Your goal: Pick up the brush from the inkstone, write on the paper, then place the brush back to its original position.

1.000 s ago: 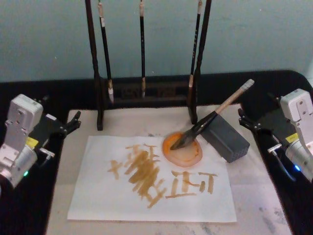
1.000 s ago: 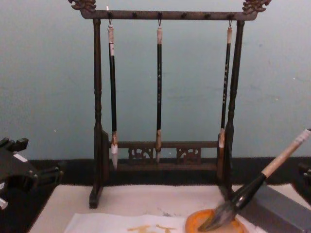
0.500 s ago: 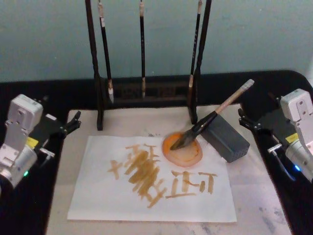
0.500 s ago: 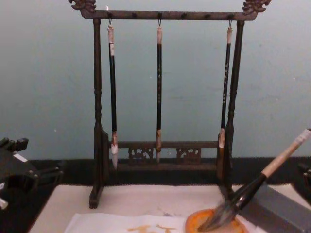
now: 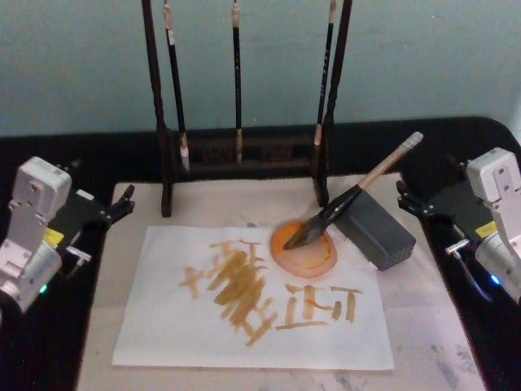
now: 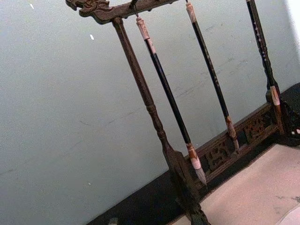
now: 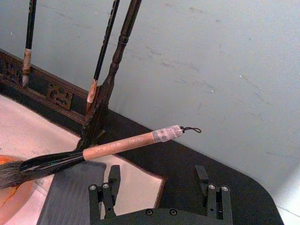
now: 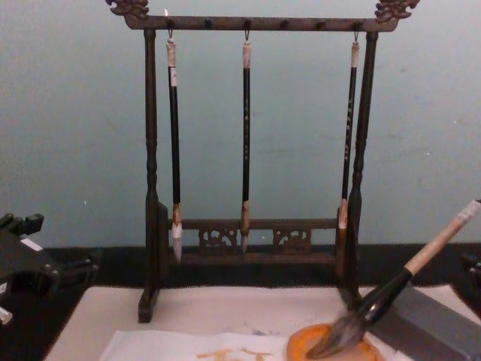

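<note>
The large tan-handled, grey-bristled brush (image 5: 358, 189) slants handle-up towards the far right. The right gripper (image 7: 157, 172), spread and empty, sits just right of it, probably nearer than the left gripper (image 5: 120, 205)

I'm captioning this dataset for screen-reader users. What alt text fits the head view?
The brush leans on a grey block, bristles in an orange dish at the corner of the paper, which bears orange strokes. Behind stands a rack with three slim brushes; the left pincer and right pincer rest idle at either side.
</note>
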